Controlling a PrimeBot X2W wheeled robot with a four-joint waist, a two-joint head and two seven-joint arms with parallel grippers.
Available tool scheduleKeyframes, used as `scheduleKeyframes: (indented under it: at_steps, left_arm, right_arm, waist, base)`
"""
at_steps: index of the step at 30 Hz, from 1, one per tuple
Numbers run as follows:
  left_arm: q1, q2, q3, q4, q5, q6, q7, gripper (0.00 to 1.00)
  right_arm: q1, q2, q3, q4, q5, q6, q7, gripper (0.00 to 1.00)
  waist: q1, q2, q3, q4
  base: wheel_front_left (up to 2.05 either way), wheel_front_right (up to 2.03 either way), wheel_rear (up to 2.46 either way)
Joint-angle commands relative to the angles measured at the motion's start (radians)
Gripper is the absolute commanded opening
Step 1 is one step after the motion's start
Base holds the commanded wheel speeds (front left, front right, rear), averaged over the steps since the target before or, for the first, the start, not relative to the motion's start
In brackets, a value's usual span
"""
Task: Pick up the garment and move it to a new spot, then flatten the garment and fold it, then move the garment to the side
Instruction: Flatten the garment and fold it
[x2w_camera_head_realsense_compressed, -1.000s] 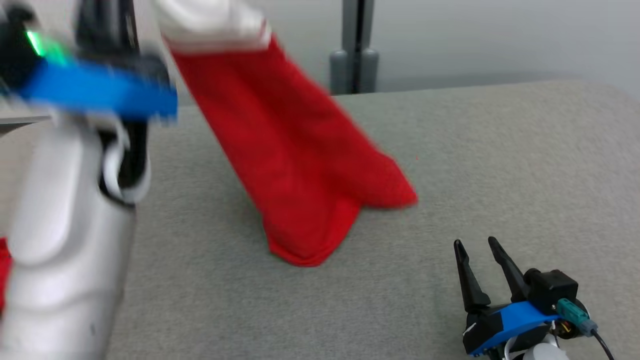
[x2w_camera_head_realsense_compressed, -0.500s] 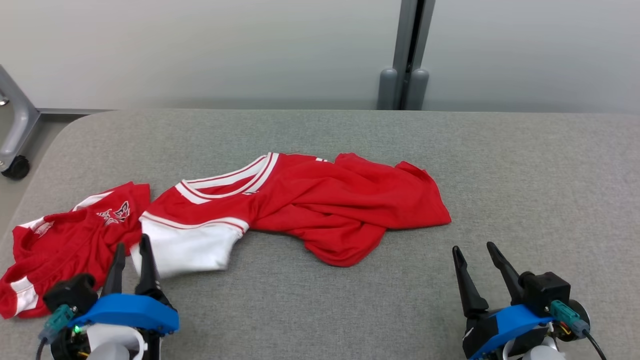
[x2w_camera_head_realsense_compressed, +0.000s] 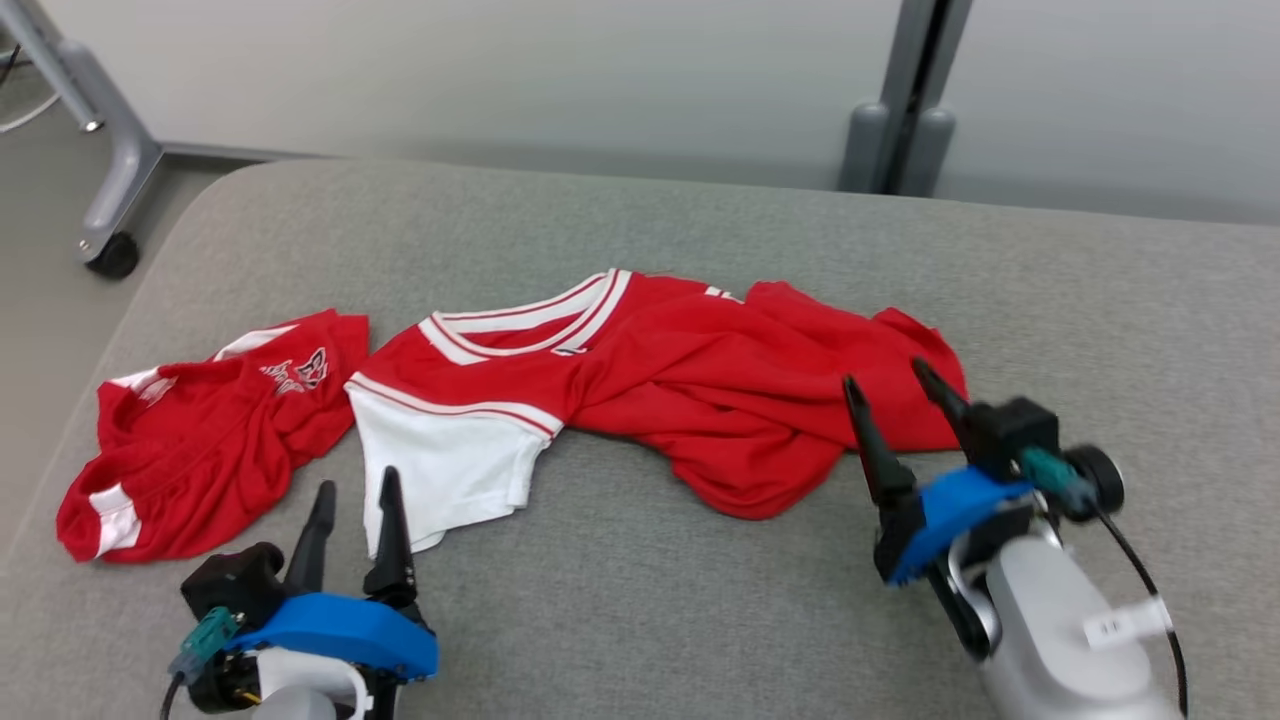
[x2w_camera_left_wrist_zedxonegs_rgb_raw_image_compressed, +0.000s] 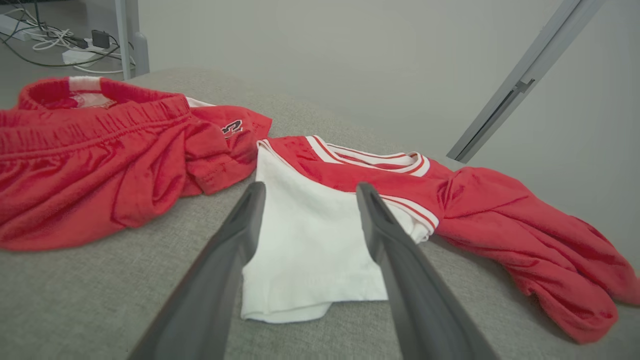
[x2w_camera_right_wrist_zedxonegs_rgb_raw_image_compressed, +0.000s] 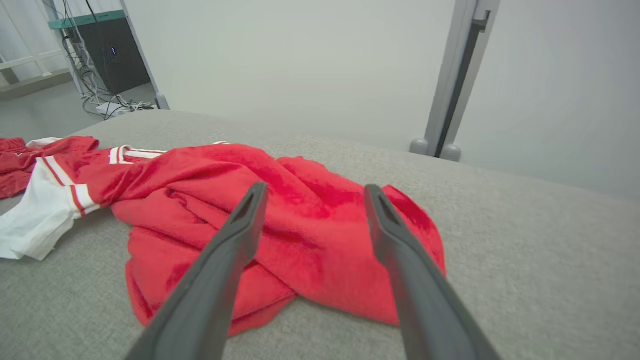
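The red shirt (x2w_camera_head_realsense_compressed: 690, 390) lies all crumpled in the middle of the gray table (x2w_camera_head_realsense_compressed: 700, 620). The left gripper (x2w_camera_head_realsense_compressed: 357, 480) sits by its white sleeve (x2w_camera_head_realsense_compressed: 440, 470), fingers apart and holding nothing. The right gripper (x2w_camera_head_realsense_compressed: 884, 374) hangs at the shirt's other end, fingers apart too. Red shorts (x2w_camera_head_realsense_compressed: 200, 440) lie just beside the shirt.

The garment (x2w_camera_head_realsense_compressed: 690, 400), a red jersey with white-and-red striped trim at the neck, is lying crumpled across the middle of the frame on the grey counter (x2w_camera_head_realsense_compressed: 1100, 300). Its white sleeve (x2w_camera_head_realsense_compressed: 440, 470) is spreading flat toward the lower left, while the red body is bunching in twisted folds toward the right, probably doubled over itself.
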Motion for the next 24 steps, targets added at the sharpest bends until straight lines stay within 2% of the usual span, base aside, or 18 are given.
scheduleKeyframes:
  at_steps: [1,10,16,23,24]
  left_arm:
    - [-0.015,-0.004,-0.016,-0.008,-0.008,-0.002,-0.003,1.00]
    - [-0.071,-0.007,-0.105,-0.035,-0.064,-0.002,-0.003,1.00]
    - [-0.094,-0.006,-0.142,-0.058,-0.089,-0.002,-0.003,1.00]
    - [-0.111,0.000,-0.162,-0.075,-0.107,-0.002,-0.003,1.00]
    - [-0.112,0.002,-0.164,-0.077,-0.106,-0.002,-0.003,1.00]
  right_arm:
    - [-0.060,-0.003,0.013,0.038,-0.019,0.000,0.009,1.00]
    - [-0.332,-0.003,0.066,0.262,-0.095,0.000,0.105,1.00]
    - [-0.421,-0.004,0.005,0.379,-0.150,0.000,0.119,1.00]
    - [-0.450,-0.004,-0.030,0.464,-0.179,0.000,0.105,1.00]
    - [-0.453,-0.004,-0.031,0.475,-0.179,0.000,0.105,0.54]
  waist:
    - [0.0001,0.0000,0.033,0.037]
    - [0.0001,0.0000,0.129,0.152]
    - [0.0001,0.0000,0.170,0.203]
    - [0.0001,0.0000,0.187,0.217]
    - [0.0001,0.0000,0.188,0.217]
  base:
    - [0.00,0.00,0.00]
    - [0.00,0.00,0.00]
    - [0.00,0.00,0.00]
    - [0.00,0.00,0.00]
    - [0.00,0.00,0.00]
